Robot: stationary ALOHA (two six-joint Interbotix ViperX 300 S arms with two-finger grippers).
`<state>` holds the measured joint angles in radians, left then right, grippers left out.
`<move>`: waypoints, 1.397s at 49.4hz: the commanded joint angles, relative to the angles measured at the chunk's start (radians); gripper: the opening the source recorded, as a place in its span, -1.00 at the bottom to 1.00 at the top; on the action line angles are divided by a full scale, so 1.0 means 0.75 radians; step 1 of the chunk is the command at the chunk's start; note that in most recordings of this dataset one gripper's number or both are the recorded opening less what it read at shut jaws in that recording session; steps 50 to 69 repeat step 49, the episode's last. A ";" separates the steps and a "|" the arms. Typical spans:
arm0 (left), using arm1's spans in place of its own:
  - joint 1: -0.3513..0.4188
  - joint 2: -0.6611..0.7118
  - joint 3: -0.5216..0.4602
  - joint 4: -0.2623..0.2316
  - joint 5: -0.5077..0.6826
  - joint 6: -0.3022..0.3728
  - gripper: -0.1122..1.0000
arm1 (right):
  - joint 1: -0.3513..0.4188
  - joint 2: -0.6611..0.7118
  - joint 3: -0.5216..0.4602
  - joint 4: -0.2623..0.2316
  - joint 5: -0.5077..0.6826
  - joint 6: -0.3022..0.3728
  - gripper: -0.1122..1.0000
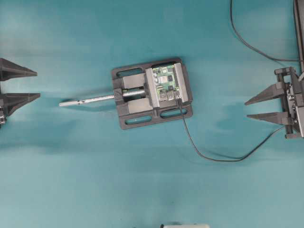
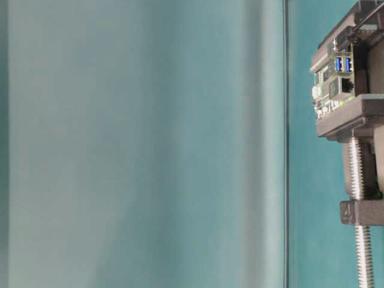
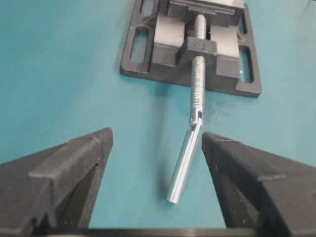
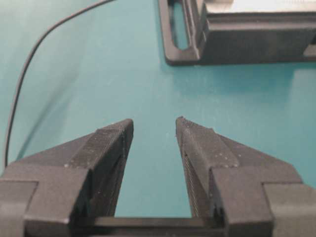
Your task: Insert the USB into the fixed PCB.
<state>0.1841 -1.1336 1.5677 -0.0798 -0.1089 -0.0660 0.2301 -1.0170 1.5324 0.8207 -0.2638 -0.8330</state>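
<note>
The left end effector (image 1: 29, 84) waits at the left edge, jaws spread wide and empty. At mid-surface the vise (image 1: 137, 107) clamps the fixed PCB (image 1: 166, 83). The USB (image 1: 178, 99) sits at the board's near edge and looks plugged in, its thin cable (image 1: 213, 158) trailing right. The right end effector (image 1: 247, 109) stands apart, parted, empty. Judging so, the insertion seems done.

Left tool (image 1: 38, 84) agape — right tool (image 1: 246, 109) parted, empty.
</note>
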 commanded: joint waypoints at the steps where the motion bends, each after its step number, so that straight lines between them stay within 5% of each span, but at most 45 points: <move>1: 0.002 0.010 -0.014 0.004 -0.008 -0.014 0.79 | -0.002 0.006 -0.033 -0.008 0.027 0.000 0.03; 29: 0.002 0.010 -0.014 0.004 -0.008 -0.014 0.79 | -0.002 0.008 -0.039 -0.020 0.084 -0.010 0.03; 41: 0.004 0.010 -0.012 0.004 -0.008 -0.014 0.79 | -0.002 0.006 -0.072 -0.225 -0.072 -0.004 0.03; 69: 0.002 0.010 -0.012 0.004 -0.008 -0.014 0.79 | -0.002 0.006 -0.100 -0.227 -0.053 0.000 0.03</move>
